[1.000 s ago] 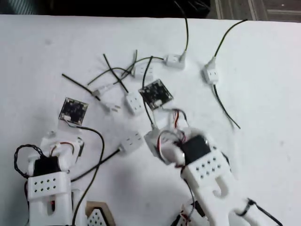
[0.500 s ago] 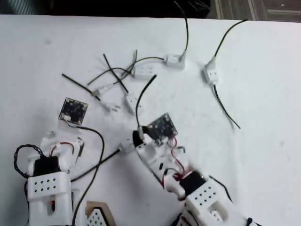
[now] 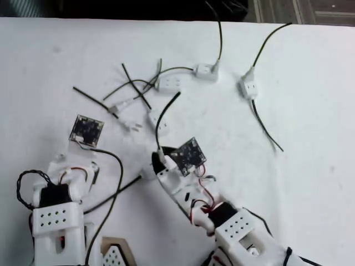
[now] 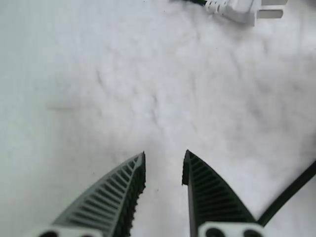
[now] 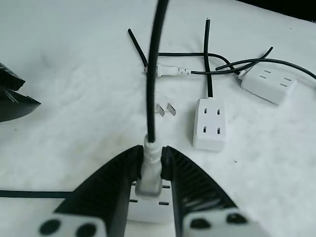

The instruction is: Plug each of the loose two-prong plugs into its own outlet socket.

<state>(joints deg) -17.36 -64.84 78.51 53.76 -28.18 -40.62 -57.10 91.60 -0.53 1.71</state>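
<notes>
Swinging leftward since a second ago, the right tool (image 5: 153, 155) is clamping a white two-prong plug with a black cord (image 5: 149, 173), holding it upright right at a white outlet block (image 5: 145, 208) on the white surface (image 3: 310, 138). Left tool (image 4: 164, 165) is hovering, fingers apart, well short of a second white plug (image 4: 239, 10).

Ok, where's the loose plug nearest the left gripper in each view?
High view: the loose plug lies just left of the four-hole socket.
Left wrist view: it lies far ahead of the left gripper, prongs bare.
Right wrist view: its two prongs sit beside the four-hole socket.
Shared landmark: that socket, in the high and right wrist views.
</notes>
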